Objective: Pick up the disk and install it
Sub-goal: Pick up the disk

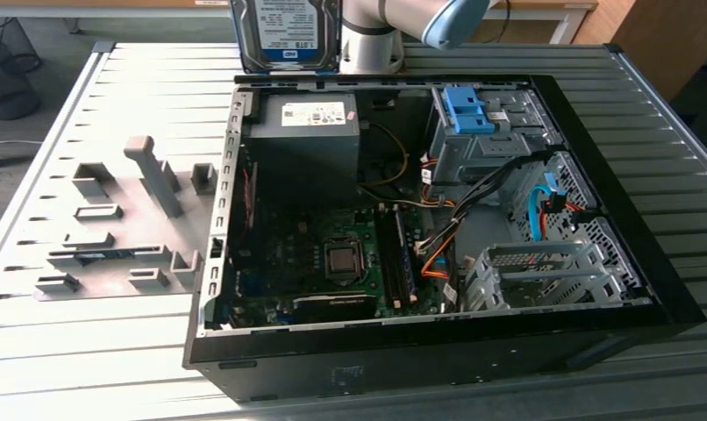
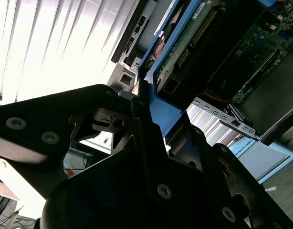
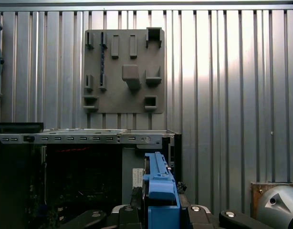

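Silver disk [image 1: 286, 33] upright, long axis vertical.

Cables [image 1: 441, 237] crowd the case [image 1: 447, 373] beside the drive cage [image 1: 541, 276]; open room for the claw [image 3: 158, 205] above the motherboard [image 1: 318, 250].

The open computer case [image 1: 424, 373] on the slatted table [image 1: 143, 96] is seen in the exterior view from high up and well back, angled down, with the arm's base [image 1: 369, 44] at the far edge. The first wrist view is taken from just behind the gripper [image 3: 160, 206], over the edge of the disk [image 3: 160, 186], towards the case rim and the grey fixture plate [image 3: 125, 71] beyond. The second wrist view is taken close along the gripper's dark body, past the disk into the case. Case, table and disk are shared by all three views.
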`<act>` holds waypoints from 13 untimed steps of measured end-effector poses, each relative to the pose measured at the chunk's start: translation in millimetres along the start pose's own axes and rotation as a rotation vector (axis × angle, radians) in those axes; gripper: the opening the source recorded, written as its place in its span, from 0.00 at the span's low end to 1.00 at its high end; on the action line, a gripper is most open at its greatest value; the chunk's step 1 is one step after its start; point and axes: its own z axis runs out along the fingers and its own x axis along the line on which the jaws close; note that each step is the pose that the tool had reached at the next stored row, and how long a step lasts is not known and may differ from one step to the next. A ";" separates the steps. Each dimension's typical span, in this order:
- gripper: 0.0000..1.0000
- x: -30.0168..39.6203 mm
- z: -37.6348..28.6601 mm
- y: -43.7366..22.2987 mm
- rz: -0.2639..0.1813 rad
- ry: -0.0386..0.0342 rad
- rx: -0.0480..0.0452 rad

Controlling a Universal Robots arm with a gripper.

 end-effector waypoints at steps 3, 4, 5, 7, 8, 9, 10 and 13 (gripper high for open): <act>0.36 0.0 0.0 -0.1 0.000 0.0000 0.0000; 0.36 0.0 0.0 -0.1 0.000 0.0000 0.0000; 0.36 0.0 0.0 -0.1 0.000 0.0000 0.0000; 0.36 0.0 0.0 -0.2 0.000 0.0000 0.0000; 0.36 0.0 0.0 -0.5 0.000 0.0000 -0.0001; 0.36 -0.1 0.0 -1.8 0.000 -0.0001 -0.0001; 0.36 -0.1 -0.1 -4.3 0.000 0.0001 -0.0001; 0.36 -0.2 -0.1 -10.7 0.000 0.0000 -0.0001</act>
